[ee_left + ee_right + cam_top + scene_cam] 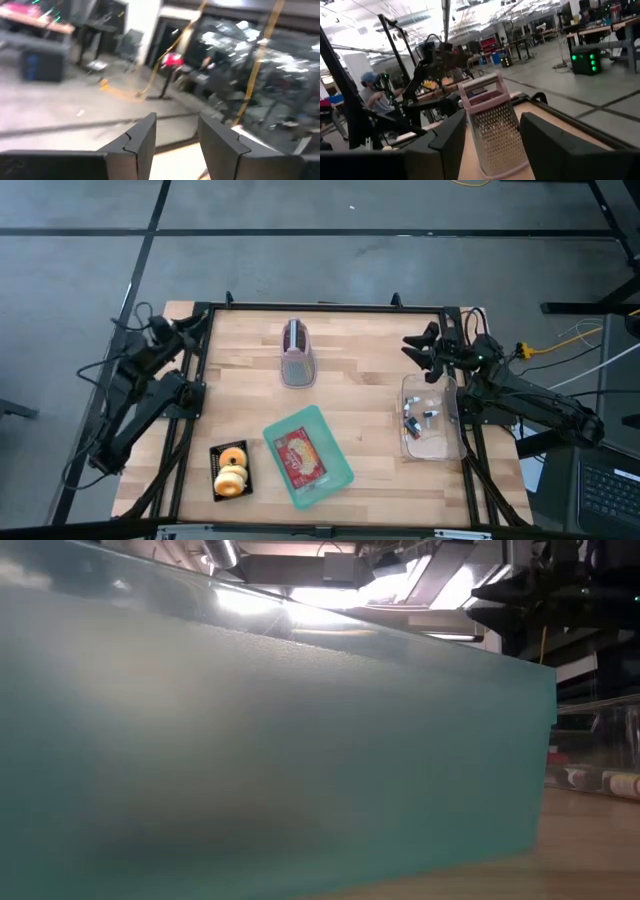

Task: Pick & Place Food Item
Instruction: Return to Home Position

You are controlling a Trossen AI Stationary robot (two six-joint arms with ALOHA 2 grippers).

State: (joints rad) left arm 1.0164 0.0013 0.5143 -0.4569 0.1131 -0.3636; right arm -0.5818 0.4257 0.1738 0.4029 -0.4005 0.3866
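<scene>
The placing work is judged finished, and the step in hand is taken to be the return to rest. Several small food colouring bottles (420,418) are seen lying inside the transparent bin (432,448). The right gripper (421,348) is held just past the bin's far end, with its fingers partly open and nothing between them. The left gripper (190,326) is on the move well apart from the bin, across the table at the far left corner, its fingers also parted and empty.

For the next move, the right arm would need to be drawn back clear of the bin wall without the bin being nudged.

The surface is a pale wooden table (360,385). To the bin's left, a pink grater (298,352) stands upright, a teal tray (338,476) lies with a red packet on it, and a black tray of doughnuts (231,469) is set farther off. Beyond the table, a grey workshop floor, benches and a seated person (372,95) can be made out.
</scene>
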